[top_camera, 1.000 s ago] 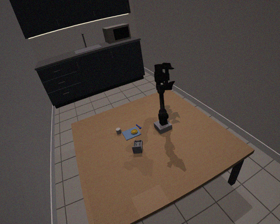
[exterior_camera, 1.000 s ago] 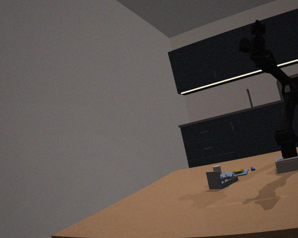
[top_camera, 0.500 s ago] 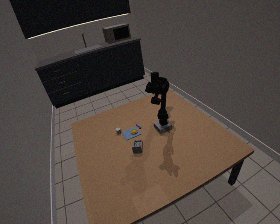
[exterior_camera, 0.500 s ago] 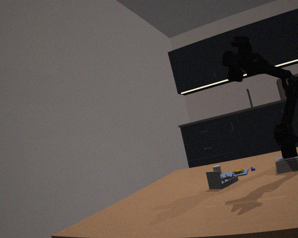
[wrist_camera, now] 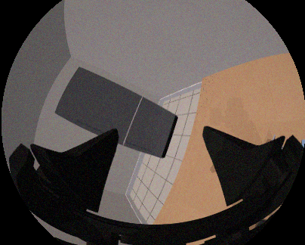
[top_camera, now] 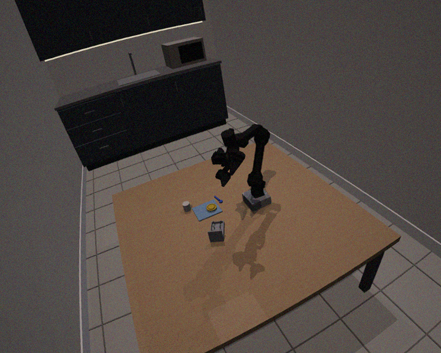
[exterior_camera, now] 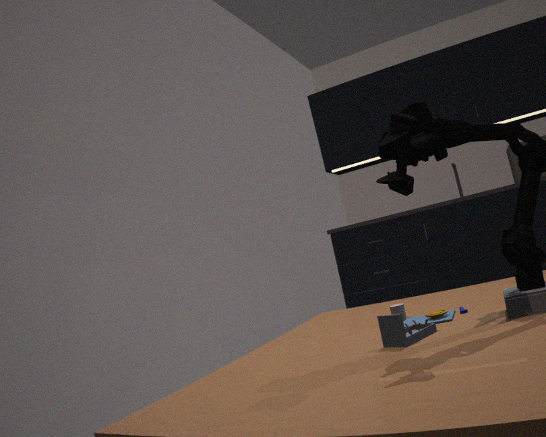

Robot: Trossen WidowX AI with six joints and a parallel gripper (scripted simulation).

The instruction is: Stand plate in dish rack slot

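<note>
While the end effector (top_camera: 218,171) (exterior_camera: 380,164) (wrist_camera: 161,132) hangs open | yellow plate (top_camera: 211,207) (exterior_camera: 436,313) lies well below

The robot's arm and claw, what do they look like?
The arm is black all over, with chunky joints and slimmer parts between them. Its claw is black too, with two wide fingers that narrow to points, like beaks. The arm stands on a grey block. I can't see any stickers.
</note>
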